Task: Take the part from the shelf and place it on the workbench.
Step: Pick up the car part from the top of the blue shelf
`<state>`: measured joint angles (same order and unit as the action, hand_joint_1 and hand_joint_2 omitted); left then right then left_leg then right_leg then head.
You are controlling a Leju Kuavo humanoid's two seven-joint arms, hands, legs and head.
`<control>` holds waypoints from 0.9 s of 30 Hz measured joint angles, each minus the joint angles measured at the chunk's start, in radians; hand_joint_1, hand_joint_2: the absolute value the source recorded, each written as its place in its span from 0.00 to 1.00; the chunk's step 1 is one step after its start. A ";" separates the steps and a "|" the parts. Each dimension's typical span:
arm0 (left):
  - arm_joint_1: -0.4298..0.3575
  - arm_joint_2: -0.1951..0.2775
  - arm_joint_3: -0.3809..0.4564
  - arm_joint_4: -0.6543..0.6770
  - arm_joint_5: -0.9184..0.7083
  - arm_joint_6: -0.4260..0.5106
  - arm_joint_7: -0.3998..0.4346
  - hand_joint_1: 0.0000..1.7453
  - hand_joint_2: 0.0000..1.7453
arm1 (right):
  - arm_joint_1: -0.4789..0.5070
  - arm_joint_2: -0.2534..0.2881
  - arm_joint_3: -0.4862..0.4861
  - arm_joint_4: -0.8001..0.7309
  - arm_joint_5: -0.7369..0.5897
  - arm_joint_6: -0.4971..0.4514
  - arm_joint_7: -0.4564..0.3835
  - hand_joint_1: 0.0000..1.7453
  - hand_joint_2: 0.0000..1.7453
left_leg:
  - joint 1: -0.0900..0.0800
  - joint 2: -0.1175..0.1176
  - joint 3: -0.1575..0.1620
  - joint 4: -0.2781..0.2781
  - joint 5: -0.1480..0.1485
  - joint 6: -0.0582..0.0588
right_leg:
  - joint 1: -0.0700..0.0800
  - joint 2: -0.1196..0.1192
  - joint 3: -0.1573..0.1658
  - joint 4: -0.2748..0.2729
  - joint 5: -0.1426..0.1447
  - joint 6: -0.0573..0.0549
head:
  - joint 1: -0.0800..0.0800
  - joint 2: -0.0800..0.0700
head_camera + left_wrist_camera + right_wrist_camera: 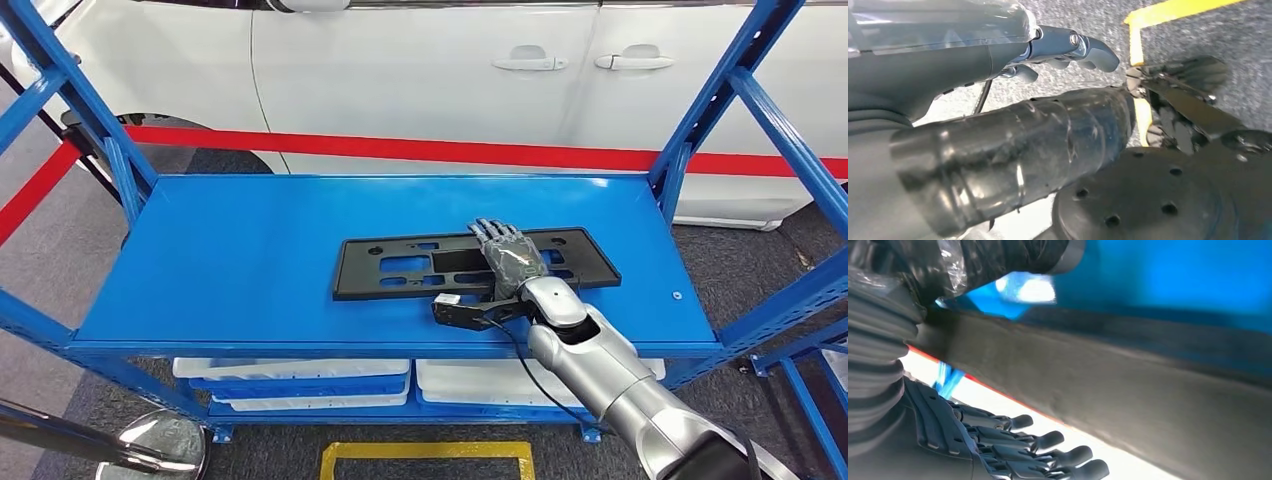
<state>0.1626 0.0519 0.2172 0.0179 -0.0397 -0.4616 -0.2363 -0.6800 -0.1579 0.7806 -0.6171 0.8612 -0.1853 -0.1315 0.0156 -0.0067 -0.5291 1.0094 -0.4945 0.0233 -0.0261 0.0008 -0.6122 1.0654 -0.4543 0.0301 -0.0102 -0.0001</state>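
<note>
Part (400, 268), a flat black plate with rectangular cut-outs, lies flat on the top deck of the blue shelf (250, 260), right of centre and toward the front edge, long side running across. Right hand (508, 262) is on it at the right-hand portion: fingers (497, 233) laid together over the top face, pointing away from the robot, thumb down at the near edge. Right wrist view has the part's edge (1108, 385) running between thumb and fingers (1048, 455), fingers straight and side by side, so the hand brackets the plate; whether it is actually clamped tight I cannot tell, and the plate looks flat on the deck. Left hand (998, 115) hangs low over grey carpet floor (1088, 20) with a yellow floor line (1168, 10); its fingers (1088, 50) are curled in with nothing in them. White car (420, 70) stands behind the shelf, red barrier tape (400, 148) in front of it. White bins (300, 380) sit on the lower tier.
</note>
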 joint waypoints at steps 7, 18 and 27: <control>0.002 0.002 -0.003 0.000 0.000 -0.008 -0.005 0.00 0.00 | -0.002 0.010 0.005 0.004 0.015 0.004 -0.004 0.92 1.00 | 0.000 0.001 0.017 -0.012 -0.007 0.015 | 0.006 0.009 0.018 -0.033 -0.007 -0.029 | -0.001 0.000; 0.001 0.005 -0.004 0.000 0.009 -0.003 -0.001 0.00 0.00 | -0.001 0.014 0.013 0.013 0.008 -0.005 -0.016 0.97 1.00 | 0.008 0.001 0.022 -0.022 -0.006 -0.027 | 0.015 0.009 0.020 -0.031 -0.012 -0.037 | -0.002 0.000; 0.006 0.005 -0.004 0.000 0.018 -0.010 -0.015 0.00 0.75 | 0.016 0.001 0.013 -0.007 -0.006 -0.012 -0.027 1.00 1.00 | 0.004 0.002 0.023 -0.018 -0.007 -0.028 | 0.012 0.009 0.023 -0.033 -0.009 -0.033 | -0.002 0.000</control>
<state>0.1689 0.0565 0.2136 0.0179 -0.0216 -0.4721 -0.2510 -0.6641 -0.1573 0.7935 -0.6244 0.8547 -0.1976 -0.1590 0.0200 -0.0044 -0.5059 0.9911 -0.5015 -0.0051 -0.0140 0.0098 -0.5894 1.0320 -0.4637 -0.0033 -0.0120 -0.0001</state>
